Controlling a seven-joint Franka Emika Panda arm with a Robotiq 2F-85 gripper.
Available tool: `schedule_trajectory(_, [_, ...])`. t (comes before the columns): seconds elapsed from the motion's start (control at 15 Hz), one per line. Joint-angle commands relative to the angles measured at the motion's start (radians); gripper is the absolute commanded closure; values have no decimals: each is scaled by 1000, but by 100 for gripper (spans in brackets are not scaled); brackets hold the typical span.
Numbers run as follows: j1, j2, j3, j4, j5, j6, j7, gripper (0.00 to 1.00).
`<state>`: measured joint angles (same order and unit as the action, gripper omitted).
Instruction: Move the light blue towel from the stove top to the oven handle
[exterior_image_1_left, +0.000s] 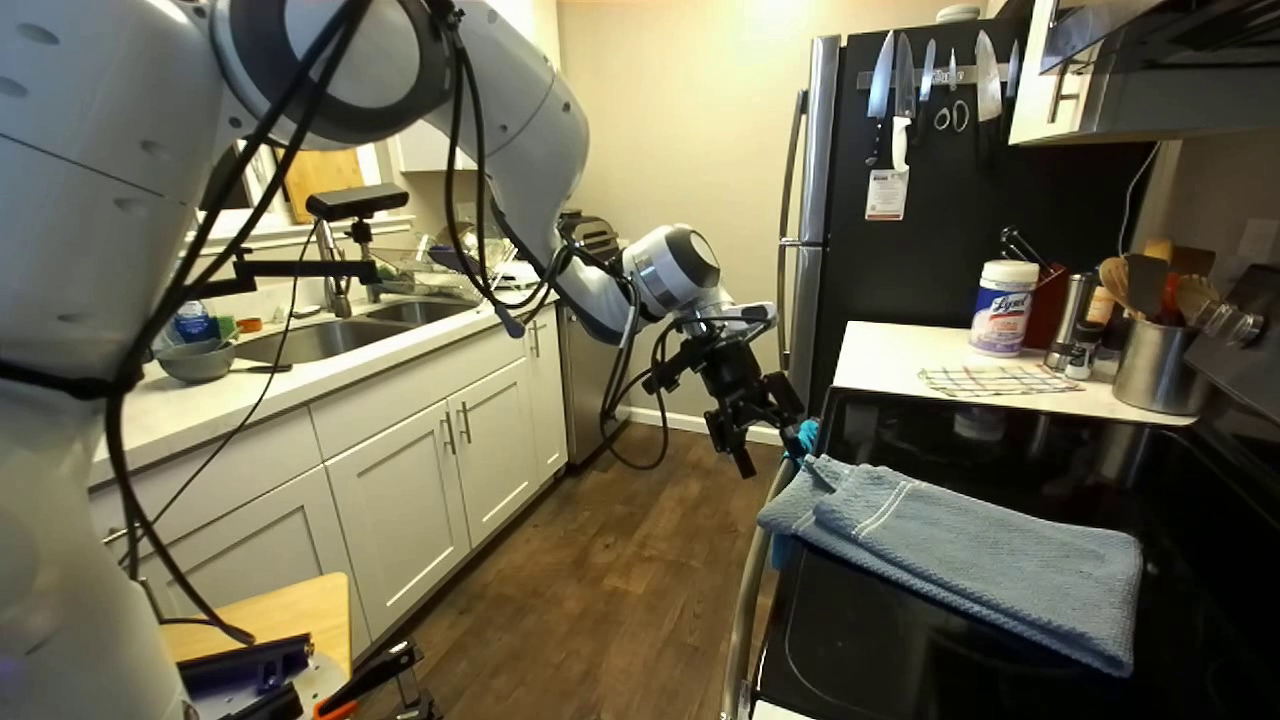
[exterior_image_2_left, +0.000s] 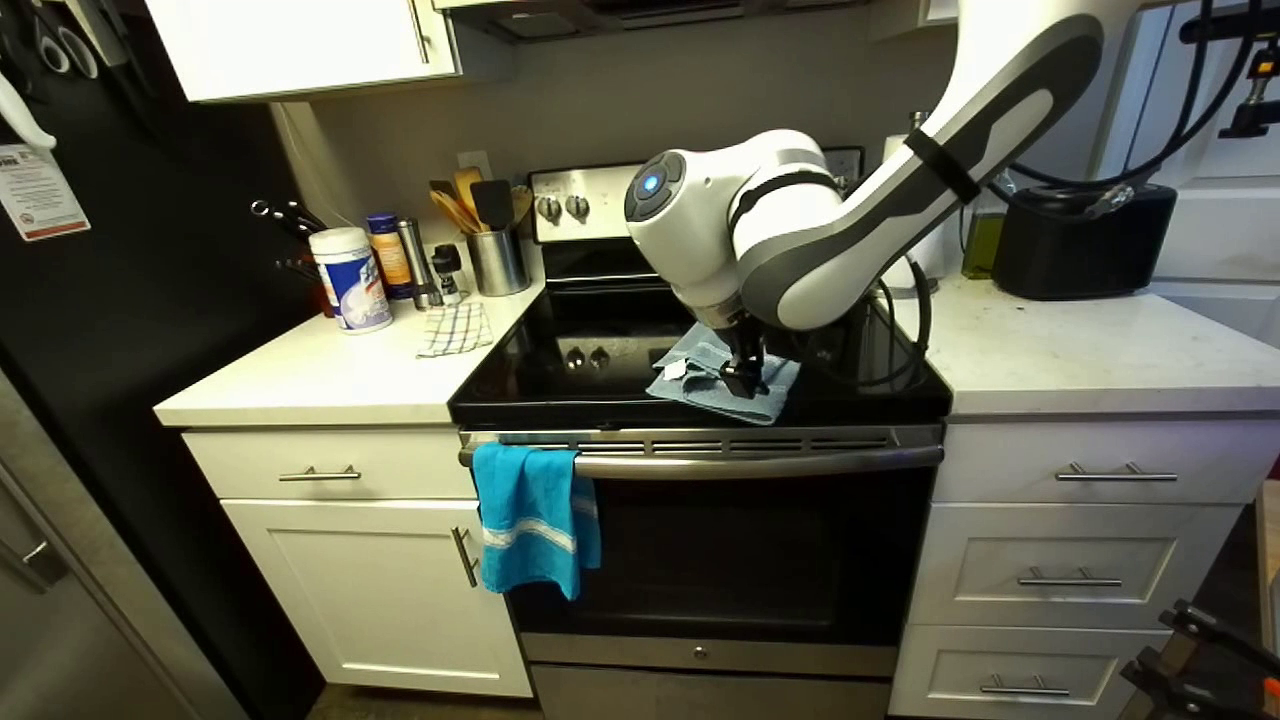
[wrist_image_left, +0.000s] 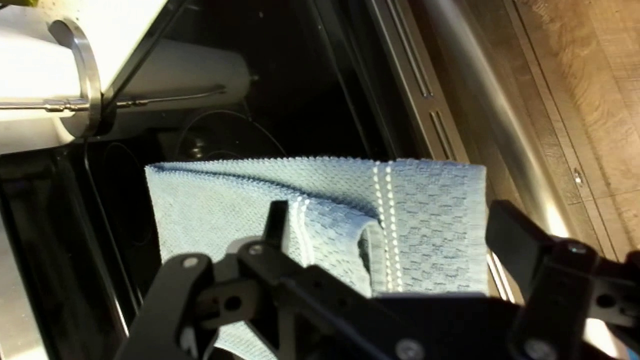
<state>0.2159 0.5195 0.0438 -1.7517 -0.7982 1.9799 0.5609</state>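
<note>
Light blue towel (exterior_image_1_left: 1000, 565): one, folded, lying on black glass stove top (exterior_image_1_left: 880, 655), one end at front edge. Robotiq gripper (wrist_image_left: 392, 225): one; two fingers (wrist_image_left: 276, 220) spread wide apart, near light blue towel; contact cannot be determined. Oven handle (exterior_image_2_left: 760, 467): one; carries one bright blue towel (exterior_image_2_left: 525, 515) toward one end. Lysol wipes canister (exterior_image_1_left: 1003, 310): one, on white countertop (exterior_image_1_left: 885, 360). Stacked drawers (exterior_image_2_left: 1078, 545): three, in an exterior view.

In an exterior view, we've got beige wall (exterior_image_1_left: 680, 140) up at twelve o'clock, a bright glow (exterior_image_1_left: 775, 12) on it towards one, the black-sided fridge (exterior_image_1_left: 980, 240) standing at two, dark wood floor (exterior_image_1_left: 640, 540) down at six, white lower cabinets (exterior_image_1_left: 400, 485) at eight!
</note>
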Motion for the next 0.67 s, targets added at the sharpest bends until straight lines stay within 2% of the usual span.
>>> schedule_trajectory(0.0, [4,20,3,4,44,17,-49,0])
schedule_trajectory(0.4, [23,82,-18,8,17,12,-31,0])
schedule_trajectory(0.6, [40,110,-48,11,-42,14,4,0])
